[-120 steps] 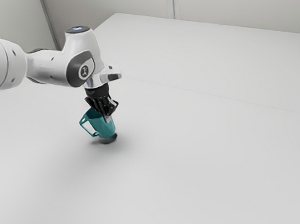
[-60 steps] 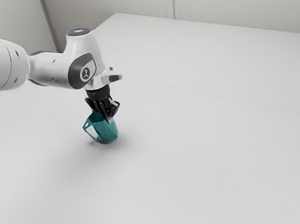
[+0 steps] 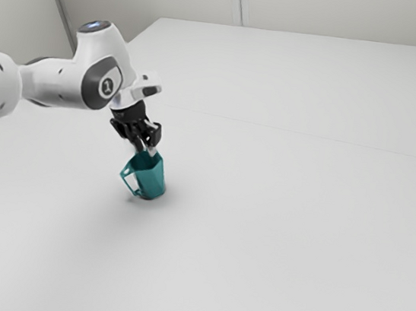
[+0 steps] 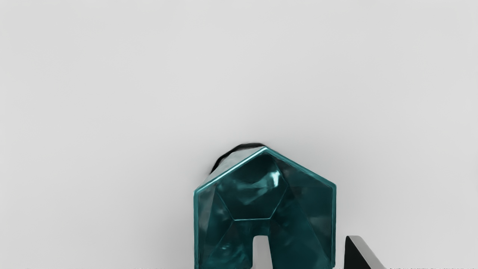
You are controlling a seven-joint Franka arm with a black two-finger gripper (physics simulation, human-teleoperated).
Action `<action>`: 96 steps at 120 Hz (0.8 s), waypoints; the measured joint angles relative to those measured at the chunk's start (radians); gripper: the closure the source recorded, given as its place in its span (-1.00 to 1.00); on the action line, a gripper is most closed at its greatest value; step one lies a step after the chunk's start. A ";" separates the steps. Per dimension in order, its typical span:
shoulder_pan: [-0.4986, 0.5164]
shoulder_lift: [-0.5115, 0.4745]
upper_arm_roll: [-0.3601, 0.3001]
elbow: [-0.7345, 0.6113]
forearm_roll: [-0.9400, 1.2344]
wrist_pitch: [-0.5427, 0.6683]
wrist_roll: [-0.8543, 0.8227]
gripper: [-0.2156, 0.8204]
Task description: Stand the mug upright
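Mug tipped nearer upright since last frame, base on table. Gripper has risen to the mug's mouth, hand slanting down toward it. Claw spread: one finger over the opening, other outside the rim.

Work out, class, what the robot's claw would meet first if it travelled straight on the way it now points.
Probably the inside of the teal mug: one finger of the claw lines up with its open mouth, the other stands outside its wall. Depth is unclear, so inner wall or base, I can't tell.
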 joint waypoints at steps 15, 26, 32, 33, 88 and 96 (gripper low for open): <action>-0.003 -0.039 0.000 0.039 0.008 -0.035 0.007 0.31; -0.004 -0.073 -0.001 0.068 0.029 -0.068 0.014 0.19; -0.003 -0.081 -0.001 0.110 0.051 -0.100 0.018 0.10; -0.003 -0.082 -0.001 0.117 0.054 -0.106 0.019 0.08; 0.021 -0.168 -0.004 0.331 0.222 -0.334 0.059 -0.46; 0.032 -0.170 -0.009 0.359 0.237 -0.361 0.064 -0.48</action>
